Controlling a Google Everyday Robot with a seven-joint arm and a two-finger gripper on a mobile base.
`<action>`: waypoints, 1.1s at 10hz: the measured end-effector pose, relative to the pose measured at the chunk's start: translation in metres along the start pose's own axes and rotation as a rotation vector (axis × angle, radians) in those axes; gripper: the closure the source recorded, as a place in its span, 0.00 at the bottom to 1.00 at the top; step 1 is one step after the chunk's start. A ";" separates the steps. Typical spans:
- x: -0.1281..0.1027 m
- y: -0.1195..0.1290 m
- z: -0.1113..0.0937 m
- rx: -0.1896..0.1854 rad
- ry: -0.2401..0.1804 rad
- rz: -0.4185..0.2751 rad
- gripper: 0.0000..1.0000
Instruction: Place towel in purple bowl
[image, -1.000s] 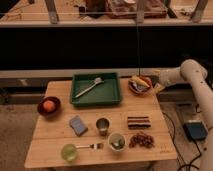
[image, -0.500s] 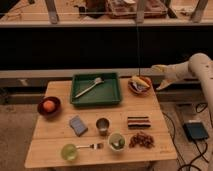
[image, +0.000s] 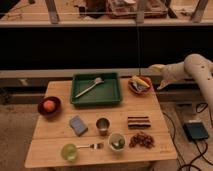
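Camera view only. Looks down on a pale wooden worktop set before a dark wall.

Left of the middle, flat on the wood: a folded grey-blue towel, touching nothing, just left of a small metal cup. Up and to the left of it, near the worktop's left edge: a dark purplish round bowl, holding an orange round fruit. Towel and bowl apart, towel outside the bowl.

At the back, centred: a green rectangular plastic tray with a pale long-handled utensil lying slantwise inside. Right of the tray: a brownish bowl filled with yellow and bluish items, too blurred to name.

Along the front: a light green cup, a metal fork just beside it, a small white bowl with green pieces inside, a heap of brown snacks, and behind that a dark striped bar.

At the right, reaching in from off the worktop: a white robot arm, ending in the pincer, held in the air just right of the brownish bowl and well apart from the towel. Its jaws are apart.

On the floor to the right: a blue-grey box.
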 end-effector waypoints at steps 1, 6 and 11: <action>0.001 0.001 -0.001 0.000 0.002 0.000 0.25; -0.002 -0.020 -0.001 -0.048 0.131 -0.266 0.25; -0.015 -0.028 0.022 -0.132 0.123 -0.568 0.25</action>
